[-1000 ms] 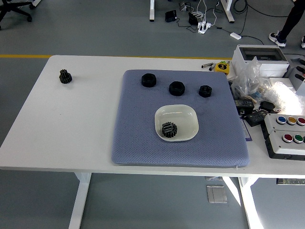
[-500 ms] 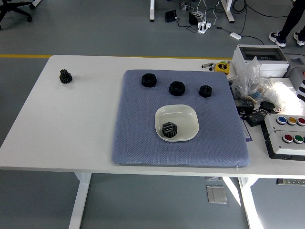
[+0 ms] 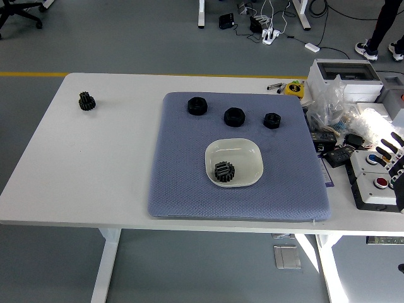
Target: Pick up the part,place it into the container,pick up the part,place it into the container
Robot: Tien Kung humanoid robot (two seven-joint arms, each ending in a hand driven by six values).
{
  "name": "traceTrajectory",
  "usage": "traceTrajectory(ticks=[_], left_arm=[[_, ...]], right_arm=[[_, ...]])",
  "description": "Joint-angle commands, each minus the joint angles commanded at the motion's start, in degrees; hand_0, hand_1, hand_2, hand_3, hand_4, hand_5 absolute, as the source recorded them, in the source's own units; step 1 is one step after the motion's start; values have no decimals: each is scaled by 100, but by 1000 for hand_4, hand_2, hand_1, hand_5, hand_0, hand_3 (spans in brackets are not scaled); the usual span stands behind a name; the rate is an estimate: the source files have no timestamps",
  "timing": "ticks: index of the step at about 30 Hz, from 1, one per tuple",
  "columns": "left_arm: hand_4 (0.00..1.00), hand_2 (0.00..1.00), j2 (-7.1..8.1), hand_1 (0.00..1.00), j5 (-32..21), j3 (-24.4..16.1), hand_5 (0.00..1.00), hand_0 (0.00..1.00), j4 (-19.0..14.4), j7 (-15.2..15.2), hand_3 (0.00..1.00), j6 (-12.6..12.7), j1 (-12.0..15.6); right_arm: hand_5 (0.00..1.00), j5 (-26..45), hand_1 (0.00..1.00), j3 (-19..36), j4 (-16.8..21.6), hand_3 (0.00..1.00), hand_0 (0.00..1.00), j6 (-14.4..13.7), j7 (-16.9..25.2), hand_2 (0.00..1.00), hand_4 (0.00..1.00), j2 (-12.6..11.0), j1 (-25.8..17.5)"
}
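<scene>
The right hand [image 3: 392, 158] shows only at the far right border, above the button box [image 3: 379, 180]. Its black fingers [image 3: 384, 151] are spread apart and hold nothing. The left hand is barely in view.

The step in hand, as I judge it, is to reach for a next part. Three black parts lie in a row well to the left of the hand and a little farther from the robot, on the blue mat [image 3: 183, 183]: the right part [image 3: 272, 120] is the nearest to the hand, then the middle part [image 3: 233, 116], then the left part [image 3: 197, 106]. To do it well, the hand should go to the nearest one, come down from above with the fingers kept apart, and close around its sides. It should pass clear of the white bowl [image 3: 247, 150], which stands on the mat nearer to the robot than the row.

A black gear [image 3: 223, 172] with clear teeth already lies in the bowl. Another gear [image 3: 86, 101] sits alone on the counter [image 3: 95, 170], very far to the left of the hand.
</scene>
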Motion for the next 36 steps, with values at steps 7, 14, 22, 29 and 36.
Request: traceTrajectory(ticks=[7, 14, 22, 29, 36], left_arm=[[614, 611, 4, 626, 226, -137, 554, 626, 4, 55, 557, -41, 17], [612, 612, 1, 628, 289, -148, 556, 624, -2, 45, 557, -87, -30], [612, 621, -1, 636, -533, 543, 549, 627, 38, -290, 560, 22, 17], [613, 648, 22, 655, -1365, 1080, 544, 632, 8, -455, 566, -35, 0], [614, 684, 14, 673, -1444, 1137, 550, 638, 4, -491, 568, -51, -70]], right_arm=[[998, 120, 811, -360, 243, 883, 825, -316, 296, 837, 998, 51, -225], [998, 90, 812, -498, 178, 887, 830, -288, 407, 842, 998, 173, -159], [998, -137, 801, -518, 253, 867, 819, 45, 216, 830, 998, 67, 51], [998, -205, 797, -526, 246, 864, 814, 29, 177, 829, 998, 98, 273], [998, -253, 794, -522, 223, 864, 809, -15, 173, 828, 998, 160, 371]])
